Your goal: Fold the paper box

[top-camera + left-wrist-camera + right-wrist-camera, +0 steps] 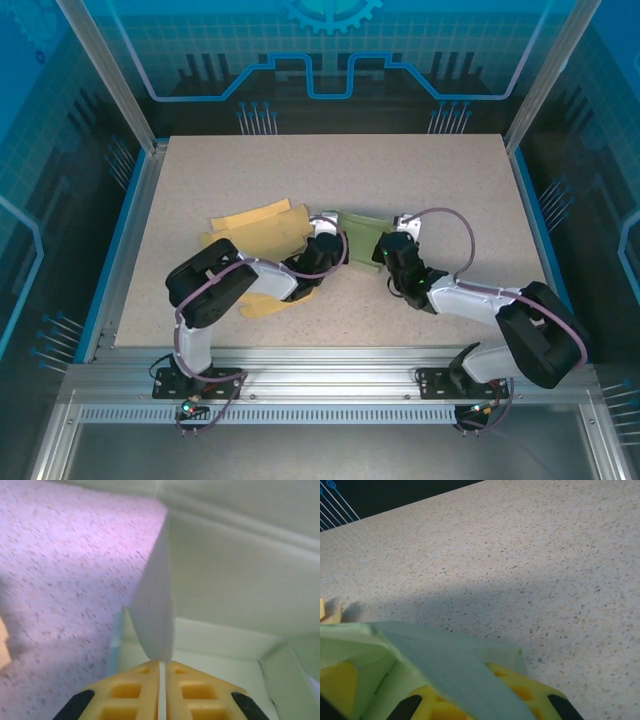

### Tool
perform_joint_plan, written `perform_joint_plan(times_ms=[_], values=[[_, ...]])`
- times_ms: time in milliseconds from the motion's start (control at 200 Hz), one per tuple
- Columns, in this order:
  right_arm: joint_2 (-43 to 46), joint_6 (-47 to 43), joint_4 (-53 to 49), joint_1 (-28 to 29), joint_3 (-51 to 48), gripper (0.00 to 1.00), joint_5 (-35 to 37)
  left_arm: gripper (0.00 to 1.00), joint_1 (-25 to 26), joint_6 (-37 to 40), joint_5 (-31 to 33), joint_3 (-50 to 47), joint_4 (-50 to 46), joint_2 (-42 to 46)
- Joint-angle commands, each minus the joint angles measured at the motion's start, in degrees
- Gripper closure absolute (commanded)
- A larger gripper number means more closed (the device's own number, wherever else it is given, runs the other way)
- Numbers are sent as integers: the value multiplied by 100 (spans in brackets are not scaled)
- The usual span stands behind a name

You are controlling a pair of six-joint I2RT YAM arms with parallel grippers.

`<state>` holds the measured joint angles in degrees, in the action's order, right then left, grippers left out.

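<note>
The box (358,228), pale green and half formed, is found at the middle of the table (330,170), between the two arms. It is held from both sides, so that it cannot slide while its panels are raised.

The left gripper (161,672) is seen closed on a thin flap (156,610), which is pinched edge-on between the yellow pads and kept upright. It is probably held that way so that it can be creased along its base or turned inward against the wall behind it.

The right gripper (480,700) is partly covered by a green panel (455,675). Its pads appear to be drawn together with the panel coming out between them, so it is judged to be clamped on the box's other side as a counter-hold. The seam itself is hidden by the paper.

Yellow sheets (255,225) are left lying to the left of the box, under and beside the left arm.

The fold is judged to be under way and not yet finished, since the walls are not seen locked together.
</note>
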<state>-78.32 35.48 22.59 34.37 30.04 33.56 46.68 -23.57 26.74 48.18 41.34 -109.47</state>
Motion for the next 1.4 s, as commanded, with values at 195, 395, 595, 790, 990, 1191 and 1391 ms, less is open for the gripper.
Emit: perform_joint_plan(times_ms=[195, 395, 595, 790, 990, 1191, 1391], values=[[293, -871, -2, -594, 94, 90, -932, 48, 59, 172, -751, -344, -815, 1326], [580, -1126, -414, -713, 187, 85, -990, 41, -67, 384, -703, -415, -1619, 2180], [714, -1205, -854, -737, 316, 80, -1027, 32, -104, 981, -653, -325, -2290, 2597], [917, -1103, -1516, -731, 547, 63, -1028, 26, -713, 1847, -1473, 304, -3407, 2543], [1415, -874, -3045, -739, 1187, 39, -1153, 28, -1640, 2968, -3241, 1269, -4736, 2243], [1653, -661, -4897, -756, 2003, 33, -1375, 31, -2163, 3549, -4180, 1938, -5107, 1582], [1706, -443, -5899, -709, 2446, 33, -1714, 34, -2218, 3696, -4877, 2352, -5203, 1136]])
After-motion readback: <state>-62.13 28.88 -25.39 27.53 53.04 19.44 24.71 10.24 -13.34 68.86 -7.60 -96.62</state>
